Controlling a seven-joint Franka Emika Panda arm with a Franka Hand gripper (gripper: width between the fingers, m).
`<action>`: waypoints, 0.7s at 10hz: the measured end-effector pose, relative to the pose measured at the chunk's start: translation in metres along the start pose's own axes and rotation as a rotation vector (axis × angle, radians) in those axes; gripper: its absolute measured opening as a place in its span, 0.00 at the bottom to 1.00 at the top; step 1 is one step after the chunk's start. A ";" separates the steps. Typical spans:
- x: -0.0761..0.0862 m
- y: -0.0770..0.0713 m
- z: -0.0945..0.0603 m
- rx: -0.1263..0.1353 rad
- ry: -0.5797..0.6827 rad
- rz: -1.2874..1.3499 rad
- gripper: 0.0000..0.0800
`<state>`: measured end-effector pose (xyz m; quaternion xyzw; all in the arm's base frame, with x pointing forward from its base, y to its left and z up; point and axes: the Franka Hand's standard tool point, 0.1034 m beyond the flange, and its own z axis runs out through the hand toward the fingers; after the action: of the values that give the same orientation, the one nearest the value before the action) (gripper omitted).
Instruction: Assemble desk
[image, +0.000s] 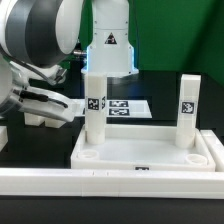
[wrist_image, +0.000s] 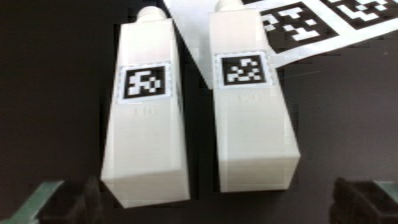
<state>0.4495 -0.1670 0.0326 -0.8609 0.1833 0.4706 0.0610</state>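
Wide-open gripper (wrist_image: 210, 206) over two loose legs, while the desk top already carries two.

Only the exterior view shows the desk top (image: 150, 150). It lies rim up behind a long white rail (image: 60, 182), with a first standing leg (image: 94, 105) upright in its far corner on the exterior view's left and a second standing leg (image: 187, 110) upright in the far corner on the right. The arm (image: 40, 40) bends low on the left. The wrist view shows one loose leg (wrist_image: 146, 110) and another loose leg (wrist_image: 249, 100) lying close side by side, tags up. The fingertips (wrist_image: 50, 200) stand far apart outside them, holding nothing. The marker board (image: 125, 106) appears in both views.
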 end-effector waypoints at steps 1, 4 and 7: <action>0.001 -0.006 0.001 -0.005 0.005 0.002 0.81; 0.001 -0.008 0.009 -0.010 0.011 0.001 0.81; 0.004 -0.009 0.019 -0.016 0.012 0.002 0.81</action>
<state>0.4399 -0.1543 0.0181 -0.8640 0.1806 0.4670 0.0525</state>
